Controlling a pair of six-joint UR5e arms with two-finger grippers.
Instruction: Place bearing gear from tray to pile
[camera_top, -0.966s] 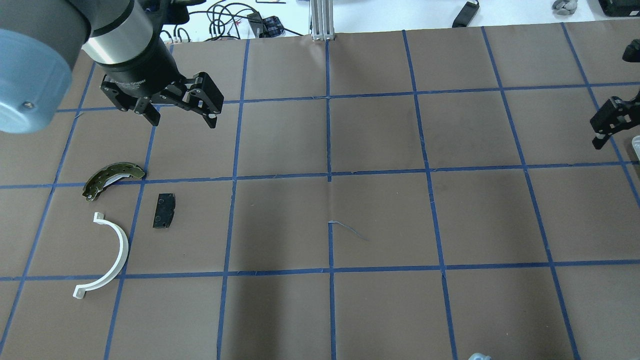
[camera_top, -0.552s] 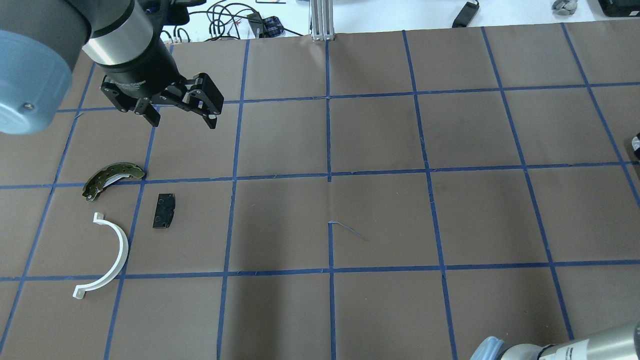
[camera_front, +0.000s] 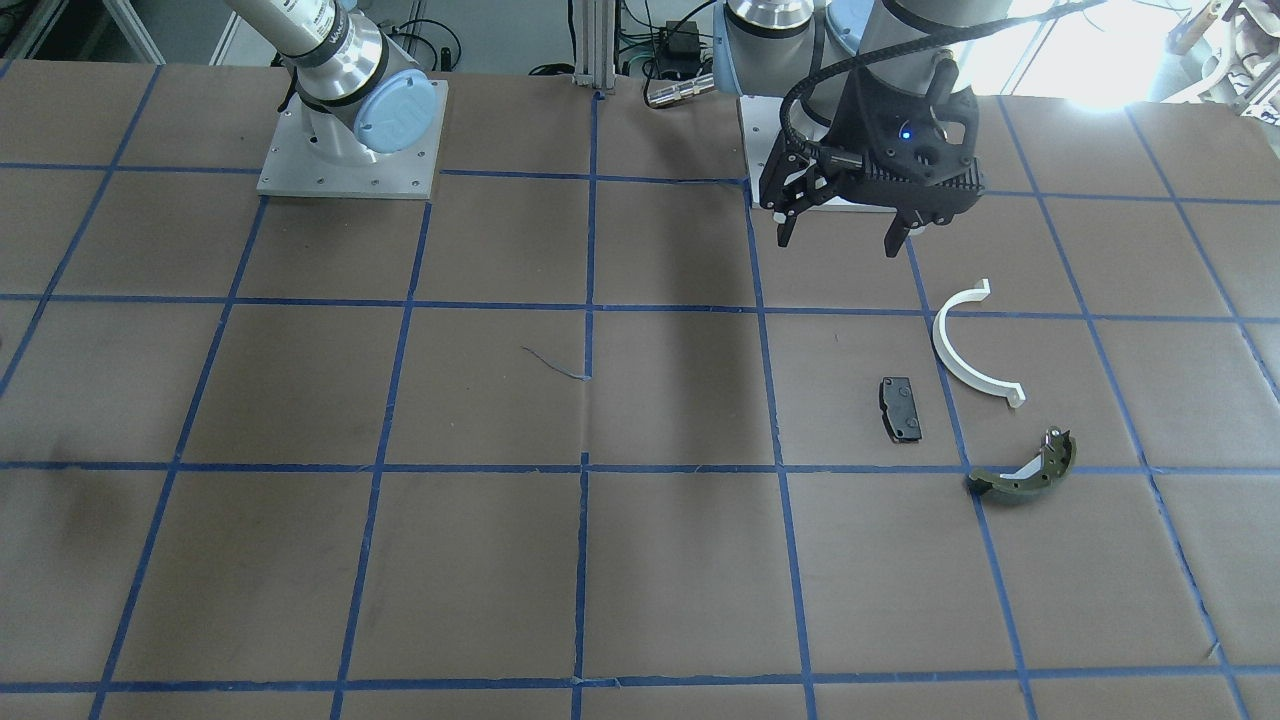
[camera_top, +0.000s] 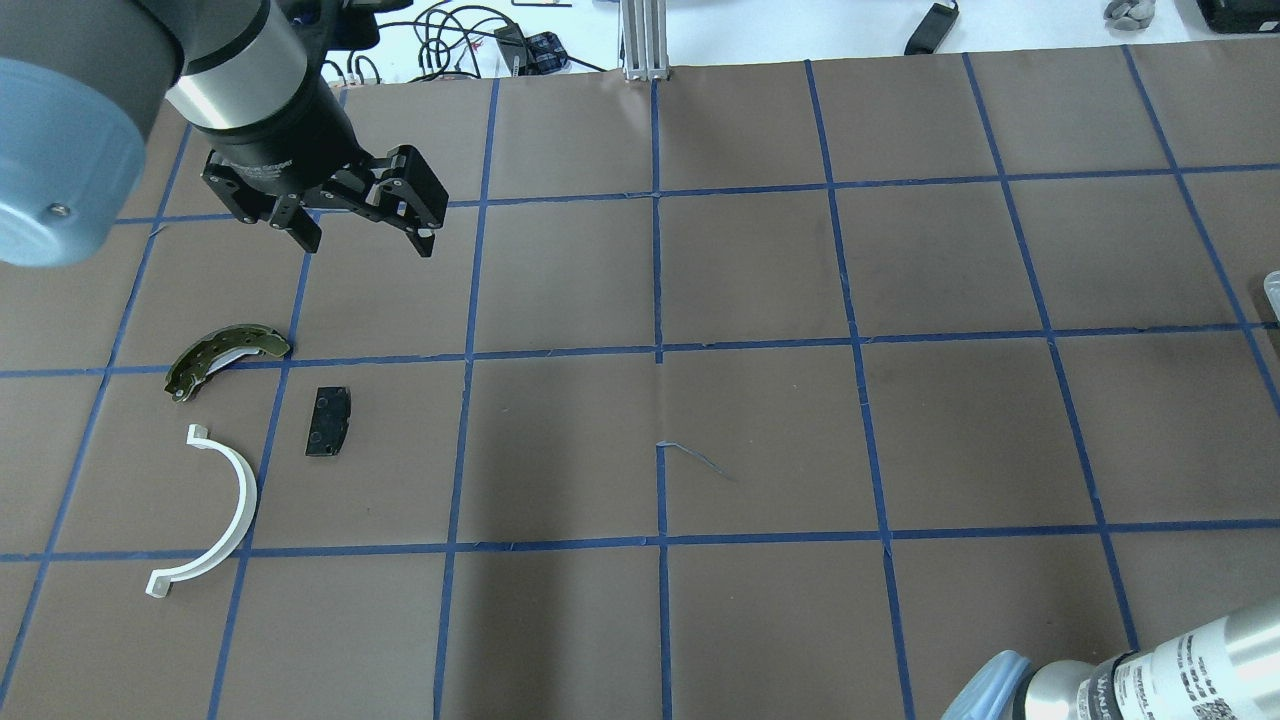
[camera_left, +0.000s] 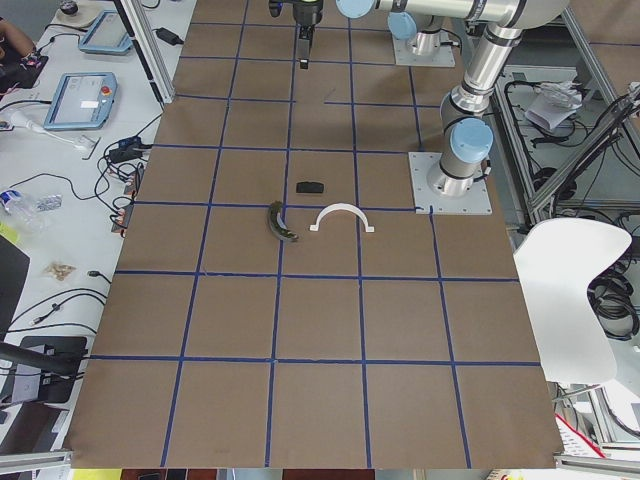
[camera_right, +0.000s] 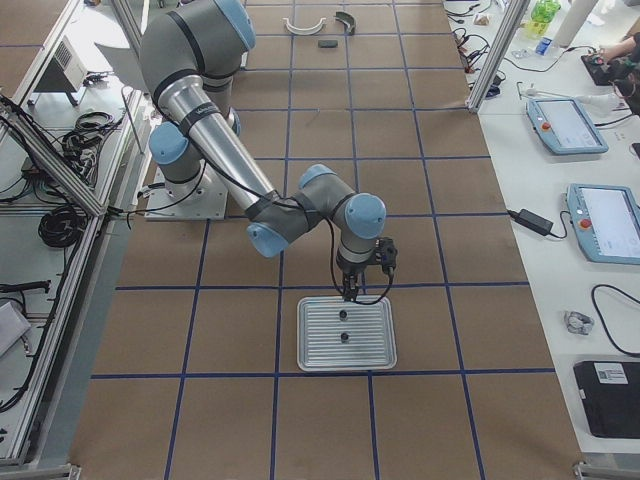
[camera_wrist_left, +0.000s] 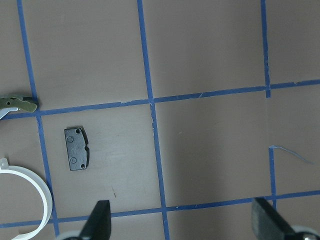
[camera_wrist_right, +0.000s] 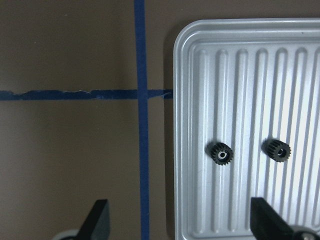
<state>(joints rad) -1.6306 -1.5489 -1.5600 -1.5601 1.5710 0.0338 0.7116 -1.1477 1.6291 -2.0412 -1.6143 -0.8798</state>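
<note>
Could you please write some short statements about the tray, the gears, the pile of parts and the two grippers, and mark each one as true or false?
1. Two gears lie on the ribbed metal tray. True.
2. The right gripper holds a gear. False: its jaws are open and empty, and both gears lie on the tray.
3. The black pad touches the white half-ring. False: they lie apart.
4. The left gripper has its jaws open with nothing between them. True.
5. The olive-green brake shoe lies on the tray. False: it lies on the table, near the pad and the half-ring.
</note>
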